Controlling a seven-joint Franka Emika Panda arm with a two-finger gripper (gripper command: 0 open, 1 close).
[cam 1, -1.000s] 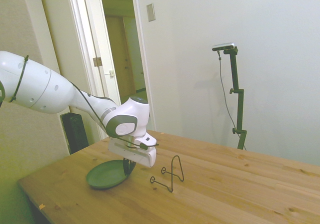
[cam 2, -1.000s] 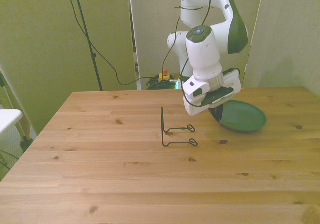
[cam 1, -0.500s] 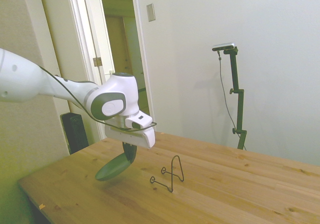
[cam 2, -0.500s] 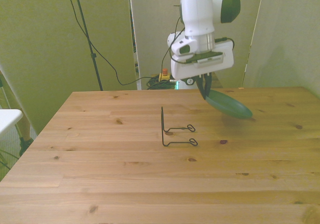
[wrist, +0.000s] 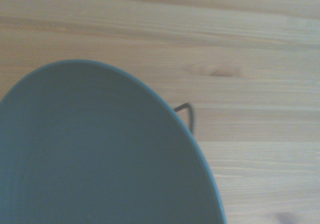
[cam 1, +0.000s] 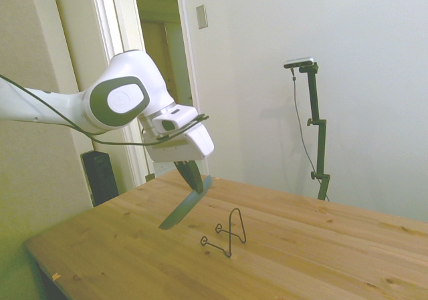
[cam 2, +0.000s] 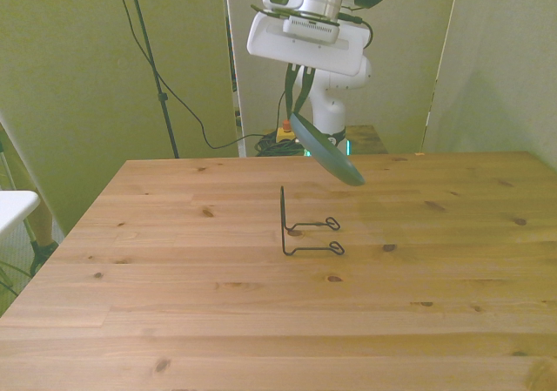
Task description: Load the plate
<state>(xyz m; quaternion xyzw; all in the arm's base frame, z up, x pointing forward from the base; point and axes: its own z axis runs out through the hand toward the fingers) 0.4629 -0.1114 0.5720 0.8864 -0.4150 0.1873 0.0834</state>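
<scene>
Gripper (cam 1: 194,180) clamped on the rim of the plate (cam 2: 327,151), which hangs steeply tilted in the air above and just behind the stand (cam 2: 306,231): carry step, and next it likely needs lowering edge-first into the wires.

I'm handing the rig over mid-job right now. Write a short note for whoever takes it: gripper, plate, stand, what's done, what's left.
Gripper: shut on the rim of the small round sage-green plate, held in the air, steeply tilted, clear of the wooden table.
Thin black wire stand: upright on the table, nothing in it; in the front view it lies below the plate, a little to that view's left.
Done: plate gripped and off the table.
Left: bring the plate down over the stand, set its edge into the wire, open the fingers, withdraw.
</scene>
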